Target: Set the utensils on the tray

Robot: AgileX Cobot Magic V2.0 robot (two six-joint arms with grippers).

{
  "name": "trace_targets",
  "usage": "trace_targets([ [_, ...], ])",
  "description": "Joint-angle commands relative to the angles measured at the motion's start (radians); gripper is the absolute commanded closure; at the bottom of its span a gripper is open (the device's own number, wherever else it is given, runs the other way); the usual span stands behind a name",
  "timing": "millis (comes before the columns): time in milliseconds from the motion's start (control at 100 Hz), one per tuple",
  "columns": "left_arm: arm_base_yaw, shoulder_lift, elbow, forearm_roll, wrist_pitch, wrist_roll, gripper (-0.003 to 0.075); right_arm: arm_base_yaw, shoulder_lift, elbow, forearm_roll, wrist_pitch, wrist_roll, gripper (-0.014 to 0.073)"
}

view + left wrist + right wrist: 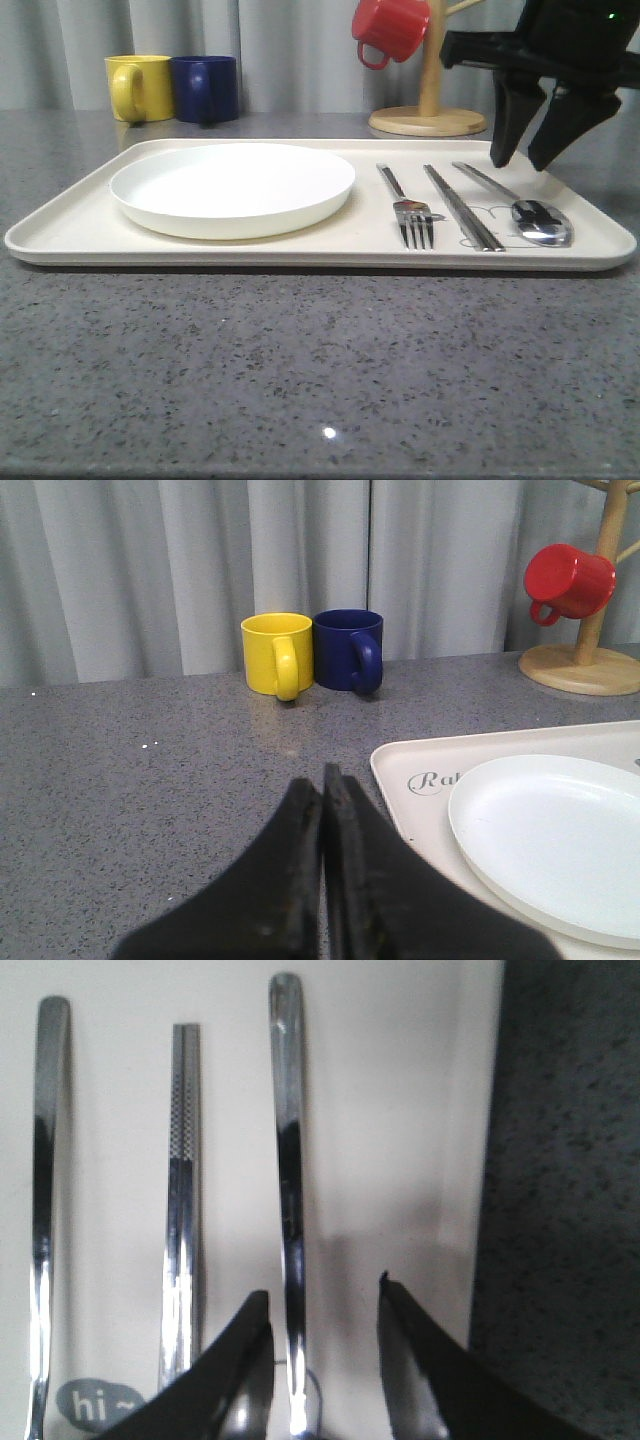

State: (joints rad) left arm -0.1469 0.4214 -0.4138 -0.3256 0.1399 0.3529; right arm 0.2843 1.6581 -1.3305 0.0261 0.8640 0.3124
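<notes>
The cream tray [70, 232] lies across the grey table. On its right part rest three utensils side by side: a fork [410, 212], a pair of chopsticks [462, 208] and a spoon [532, 214]. My right gripper [522, 160] hangs open a little above the spoon's handle, with nothing held. In the right wrist view the spoon handle [288, 1180] runs between the open fingertips [258, 1305], with the chopsticks [182, 1190] and fork handle [45, 1200] beside it. My left gripper [323, 780] is shut and empty over bare table beside the tray's corner [395, 770].
A round white plate [232, 187] fills the tray's left half. A yellow mug [138, 88] and a blue mug [206, 88] stand at the back left. A wooden mug tree [428, 110] carrying a red mug [390, 28] stands behind the tray.
</notes>
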Motion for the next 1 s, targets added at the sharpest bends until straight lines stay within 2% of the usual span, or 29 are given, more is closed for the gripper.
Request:
trace_targets([
  [0, 0.001, 0.007, -0.028, -0.006, -0.073, -0.004, 0.0738, -0.001, -0.097, -0.027, -0.068, -0.013, -0.003, 0.0315],
  [120, 0.001, 0.007, -0.028, -0.006, -0.073, -0.004, 0.0738, -0.002, -0.165, -0.027, -0.160, 0.010, -0.003, 0.0315],
  [430, 0.001, 0.007, -0.028, -0.006, -0.073, -0.004, 0.0738, -0.013, -0.407, 0.072, -0.247, -0.031, -0.003, 0.0315],
  [760, 0.001, 0.007, -0.028, -0.006, -0.072, -0.004, 0.0738, -0.180, -0.714, 0.316, -0.243, -0.087, -0.003, 0.0315],
  [990, 0.001, 0.007, -0.028, -0.006, -0.072, -0.004, 0.0738, -0.194, -1.021, 0.541, -0.243, -0.195, -0.003, 0.0315],
])
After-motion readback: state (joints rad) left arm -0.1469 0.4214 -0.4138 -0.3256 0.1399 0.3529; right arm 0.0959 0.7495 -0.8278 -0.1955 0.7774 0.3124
